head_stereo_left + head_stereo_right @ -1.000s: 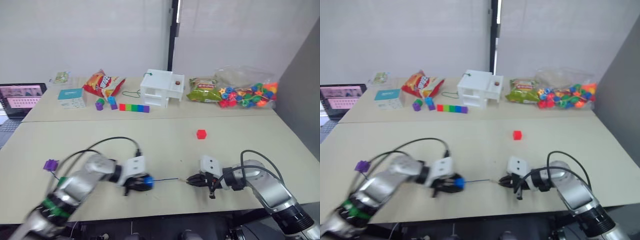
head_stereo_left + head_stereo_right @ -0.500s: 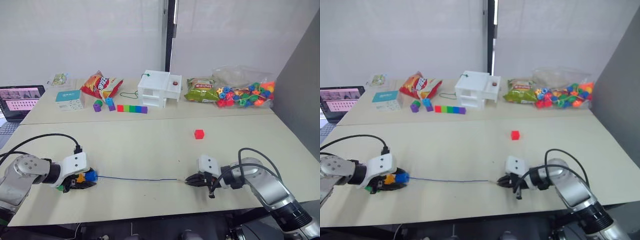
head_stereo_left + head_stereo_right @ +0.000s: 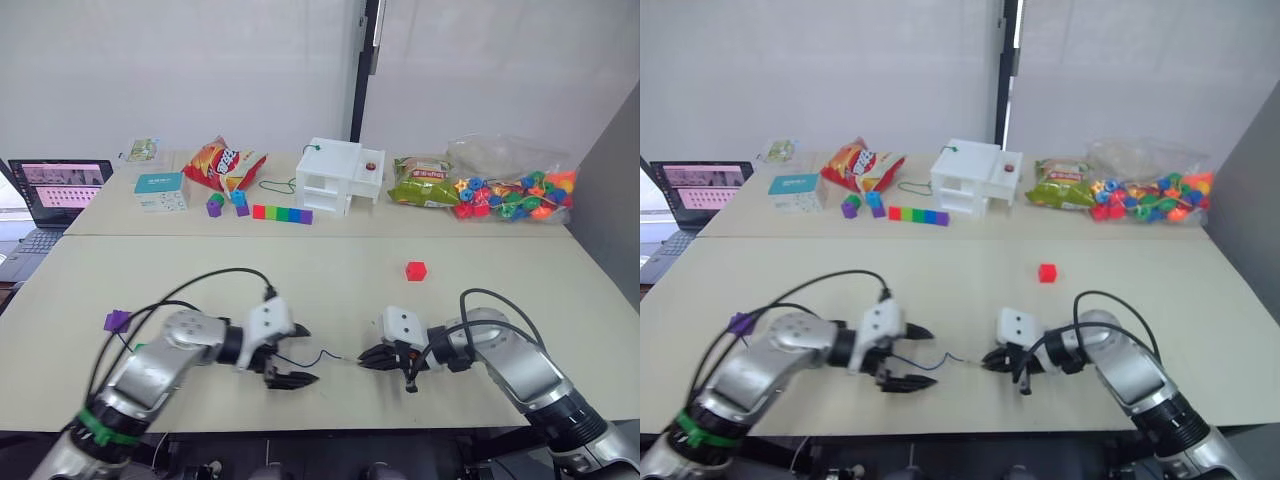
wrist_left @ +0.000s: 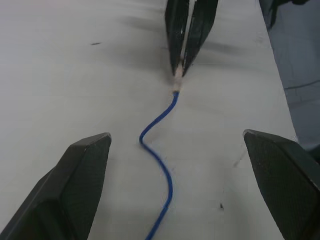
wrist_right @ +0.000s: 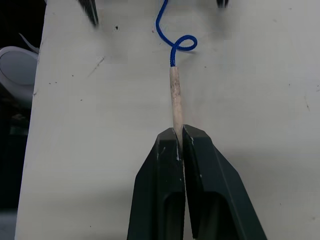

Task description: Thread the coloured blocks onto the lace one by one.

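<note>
The right gripper pinches the lace tip; the left gripper gapes wide, empty. The red block, right of centre, remains unthreaded.

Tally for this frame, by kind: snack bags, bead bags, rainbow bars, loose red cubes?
snack bags: 2, the red snack bag and the green snack bag
bead bag: 1
rainbow bar: 1
red cube: 1
Total: 5
</note>
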Controlling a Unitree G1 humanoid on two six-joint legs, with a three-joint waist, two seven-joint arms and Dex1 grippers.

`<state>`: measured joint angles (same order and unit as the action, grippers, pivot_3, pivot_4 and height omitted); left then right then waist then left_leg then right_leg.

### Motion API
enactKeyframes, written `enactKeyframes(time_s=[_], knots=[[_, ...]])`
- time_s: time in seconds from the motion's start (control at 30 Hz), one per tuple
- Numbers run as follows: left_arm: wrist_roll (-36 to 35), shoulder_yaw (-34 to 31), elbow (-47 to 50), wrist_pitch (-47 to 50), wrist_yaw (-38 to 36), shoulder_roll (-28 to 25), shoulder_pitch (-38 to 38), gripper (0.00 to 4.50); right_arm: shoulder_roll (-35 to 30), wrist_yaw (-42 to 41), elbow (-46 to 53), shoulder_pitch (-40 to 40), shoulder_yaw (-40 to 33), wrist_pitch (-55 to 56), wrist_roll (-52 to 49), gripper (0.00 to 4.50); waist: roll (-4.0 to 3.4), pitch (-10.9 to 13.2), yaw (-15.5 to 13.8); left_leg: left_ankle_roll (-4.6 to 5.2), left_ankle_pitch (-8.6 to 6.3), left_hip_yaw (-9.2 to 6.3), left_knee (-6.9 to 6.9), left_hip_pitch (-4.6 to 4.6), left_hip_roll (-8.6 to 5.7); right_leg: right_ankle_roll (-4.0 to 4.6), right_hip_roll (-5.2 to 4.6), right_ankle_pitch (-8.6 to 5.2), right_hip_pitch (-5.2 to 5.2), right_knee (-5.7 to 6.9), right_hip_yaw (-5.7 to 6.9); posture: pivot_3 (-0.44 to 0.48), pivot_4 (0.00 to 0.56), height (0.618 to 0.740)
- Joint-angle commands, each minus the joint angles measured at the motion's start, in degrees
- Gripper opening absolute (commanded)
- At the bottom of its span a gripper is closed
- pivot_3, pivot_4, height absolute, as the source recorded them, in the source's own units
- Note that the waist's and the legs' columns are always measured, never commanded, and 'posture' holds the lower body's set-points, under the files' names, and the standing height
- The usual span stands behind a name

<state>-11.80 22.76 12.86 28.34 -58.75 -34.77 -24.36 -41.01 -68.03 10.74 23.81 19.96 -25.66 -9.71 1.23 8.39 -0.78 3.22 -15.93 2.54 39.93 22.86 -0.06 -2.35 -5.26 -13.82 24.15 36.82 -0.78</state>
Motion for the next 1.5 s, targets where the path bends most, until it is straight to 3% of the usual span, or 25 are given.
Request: enactKeyframes(time_s=[0.03, 0.2, 0.37, 0.67, 1.13, 1.4, 1.5], knots=[[4.21, 2.59, -3.52, -4.85, 0.94, 2.17, -2.25, 4.46, -0.27, -0.2, 1.22, 0.52, -0.08, 0.3, 0.22, 0.0, 0.0, 0.0, 0.14, 0.0, 0.0, 0.0, 0.01, 0.01, 0.0, 0.0, 0.02, 0.0, 0.01, -0.02, 0.0, 0.0, 0.15, 0.74], [4.67, 3.33, -6.94, -6.73, -0.64, 4.67, -3.2, 4.46, -0.35, -0.2, 1.51, 0.47, -0.03, 0.04, 0.24, 0.0, -0.01, 0.0, 0.33, 0.01, 0.0, -0.05, 0.0, 0.02, 0.03, 0.0, 0.04, 0.0, 0.06, -0.02, -0.03, 0.0, 0.15, 0.74], [3.88, 2.7, -6.81, -6.11, -1.49, 6.4, -3.48, 3.04, -0.79, -0.13, 1.95, 0.13, -0.16, -0.29, 0.24, 0.0, -0.01, 0.0, 0.03, 0.03, -0.01, -0.07, 0.06, 0.04, 0.02, -0.02, -0.03, 0.0, 0.01, -0.03, -0.01, 0.0, 0.15, 0.74], [4.23, 2.22, -7.1, -5.61, -1.79, 7.55, -3.85, 0.04, -0.54, 0.05, 1.59, 0.31, 0.06, -0.32, 0.41, 0.0, -0.01, 0.0, 0.11, 0.03, -0.02, -0.09, 0.12, 0.06, 0.02, -0.04, -0.02, 0.01, 0.02, -0.02, -0.01, 0.0, 0.15, 0.74], [2.46, 0.44, -5.53, -3.7, -2.58, 7.59, -3.08, 0.01, 0.85, 2.35, 2.63, -1.33, -1.47, -0.13, 0.32, 0.0, -0.01, 0.0, 0.1, 0.03, -0.02, -0.11, 0.12, 0.07, 0.02, -0.04, -0.02, 0.01, 0.01, -0.01, 0.0, 0.0, 0.15, 0.74], [0.81, -1.91, -4.46, -2.53, -3.36, 5.43, -2.03, 0.0, 1.72, 9.86, 6.98, -4.57, -10.48, -7.25, -3.64, 2.73, -0.01, 0.0, 0.09, 0.03, -0.02, -0.13, 0.12, 0.08, 0.02, -0.04, -0.04, 0.01, 0.02, 0.0, 0.01, 0.0, 0.15, 0.74], [0.48, -3.15, -2.7, -1.53, -3.52, 3.66, -0.76, 0.0, 6.12, 19.1, 9.32, -8.75, -21.17, -13.66, -8.06, 3.76, -0.01, -0.01, 0.04, 0.03, -0.02, -0.16, 0.1, 0.08, 0.03, -0.04, -0.04, 0.01, 0.01, -0.01, 0.02, 0.0, 0.15, 0.74]])
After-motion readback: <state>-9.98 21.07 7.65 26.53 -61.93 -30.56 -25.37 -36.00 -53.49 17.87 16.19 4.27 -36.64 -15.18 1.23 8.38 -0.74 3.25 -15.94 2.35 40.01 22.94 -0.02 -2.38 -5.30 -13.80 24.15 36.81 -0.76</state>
